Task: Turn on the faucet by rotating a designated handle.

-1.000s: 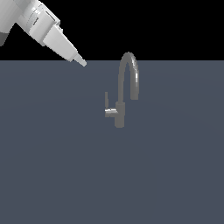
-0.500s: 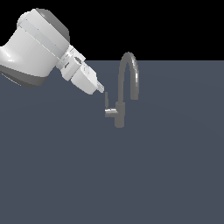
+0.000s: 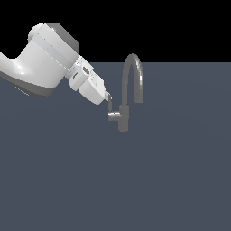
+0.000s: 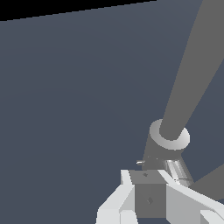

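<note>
The faucet (image 3: 123, 118) is a small grey tap whose tall arched spout (image 3: 134, 76) rises over a short upright body. Its handle (image 3: 111, 108) is a thin lever standing up from a short stub on the body's side toward the exterior view's left. My gripper (image 3: 107, 96) comes in from the upper left, and its narrow tip meets the top of the lever. It looks shut with nothing held. In the wrist view the fingers (image 4: 127, 199) fill the lower edge, the gripper (image 4: 148, 183) sits just before the faucet body (image 4: 168, 140), and the handle (image 4: 175, 169) is mostly hidden.
The white arm (image 3: 43, 63) fills the upper left of the exterior view. A flat dark grey surface (image 3: 115, 180) spreads all around the faucet.
The arm has swung down and toward the exterior view's right, bringing the gripper tip from well clear of the faucet to the top of the handle. The faucet looks unmoved.
</note>
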Controlling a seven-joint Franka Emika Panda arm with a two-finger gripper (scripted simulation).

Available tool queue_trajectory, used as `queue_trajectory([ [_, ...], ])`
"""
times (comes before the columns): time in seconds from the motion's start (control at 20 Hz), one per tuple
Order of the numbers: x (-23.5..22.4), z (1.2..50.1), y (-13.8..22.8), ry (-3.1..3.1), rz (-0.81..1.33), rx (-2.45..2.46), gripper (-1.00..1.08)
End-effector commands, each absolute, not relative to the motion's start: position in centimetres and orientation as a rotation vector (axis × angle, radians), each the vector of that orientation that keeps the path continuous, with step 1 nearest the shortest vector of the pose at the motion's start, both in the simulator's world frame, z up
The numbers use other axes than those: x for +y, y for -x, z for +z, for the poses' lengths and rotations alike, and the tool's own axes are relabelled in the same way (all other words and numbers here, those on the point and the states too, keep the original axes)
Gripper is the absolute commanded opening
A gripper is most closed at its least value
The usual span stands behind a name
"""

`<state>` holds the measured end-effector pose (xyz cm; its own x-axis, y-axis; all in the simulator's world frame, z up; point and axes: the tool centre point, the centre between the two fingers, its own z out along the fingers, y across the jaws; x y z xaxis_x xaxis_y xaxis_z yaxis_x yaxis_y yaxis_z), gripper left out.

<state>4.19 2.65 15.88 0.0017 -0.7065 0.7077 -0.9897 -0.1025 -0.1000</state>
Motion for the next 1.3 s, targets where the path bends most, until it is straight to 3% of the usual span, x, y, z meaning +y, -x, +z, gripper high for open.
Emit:
queue_trajectory([
  [0.0,2.6,15.9,-3.9,-1.854,0.874,-1.744,-1.0],
  [1.25,1.8,15.6,2.9,-1.859,0.877,-1.741,-1.0],
])
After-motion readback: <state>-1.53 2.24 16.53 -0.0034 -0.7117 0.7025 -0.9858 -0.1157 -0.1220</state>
